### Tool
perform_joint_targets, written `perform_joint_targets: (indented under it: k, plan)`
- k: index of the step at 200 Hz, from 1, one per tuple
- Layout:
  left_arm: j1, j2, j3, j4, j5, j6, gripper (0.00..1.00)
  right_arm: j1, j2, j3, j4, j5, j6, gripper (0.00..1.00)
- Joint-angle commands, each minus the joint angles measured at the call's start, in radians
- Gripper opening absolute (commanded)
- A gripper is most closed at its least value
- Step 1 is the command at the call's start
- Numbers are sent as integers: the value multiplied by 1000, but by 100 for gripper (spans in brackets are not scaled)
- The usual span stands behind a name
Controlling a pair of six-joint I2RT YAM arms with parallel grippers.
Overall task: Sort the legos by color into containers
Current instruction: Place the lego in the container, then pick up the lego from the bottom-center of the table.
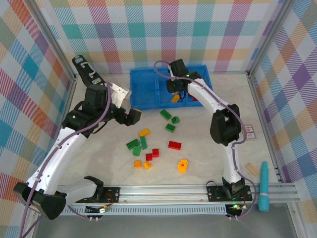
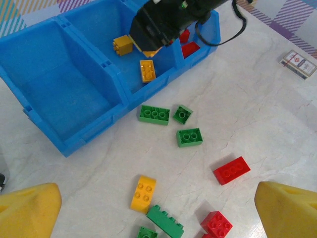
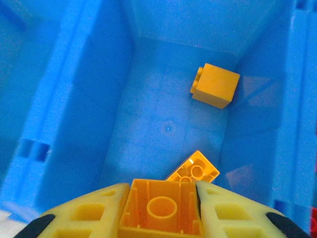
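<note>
The blue bin (image 1: 143,89) stands at the back of the table with three compartments. My right gripper (image 3: 162,191) hangs over the middle compartment (image 3: 163,124), shut on an orange brick (image 3: 161,208) held underside up. Two orange bricks (image 3: 215,85) (image 3: 194,171) lie on that compartment's floor. Red bricks (image 2: 190,48) sit in the right compartment; the left compartment (image 2: 59,94) holds nothing. My left gripper (image 2: 158,218) is open above loose bricks: a yellow one (image 2: 143,193), green ones (image 2: 153,114) (image 2: 189,137) and red ones (image 2: 231,170). From above, the right gripper (image 1: 174,94) is over the bin and the left gripper (image 1: 132,118) in front of it.
More loose red, green and orange bricks (image 1: 148,157) lie scattered mid-table, with an orange piece (image 1: 183,165) nearer the front. A small card box (image 1: 249,132), a tan wooden block (image 1: 252,169) and a teal tool (image 1: 264,193) lie at the right. Plaid walls enclose the table.
</note>
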Motion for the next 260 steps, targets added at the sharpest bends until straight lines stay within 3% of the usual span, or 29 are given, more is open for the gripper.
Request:
perform_joint_targets:
  k: [1,45,90,156,185,219,260]
  plan:
    - [-12,-8,25,-21,-10,10,100,7,50,14,34,30,-25,31]
    - [-12,-5,21,-20,-9,11,100,8,73,-4,63,15,-7,37]
    - [-11,-2,22,-23,-4,10,100,9,55,-21,56,-1,-1,51]
    - [-11,-24,15,-13,4,10,100,39,-120,-148,-10,-47,21,52]
    - [-11,-22,18,-17,10,4,100,72,-339,-395,-83,-21,53,57]
    - [-11,-34,22,-6,13,-6,100,97,-691,-841,-36,-168,156,61]
    - [-15,-22,27,-8,28,-16,100,184,-1037,-1291,11,-282,519,63]
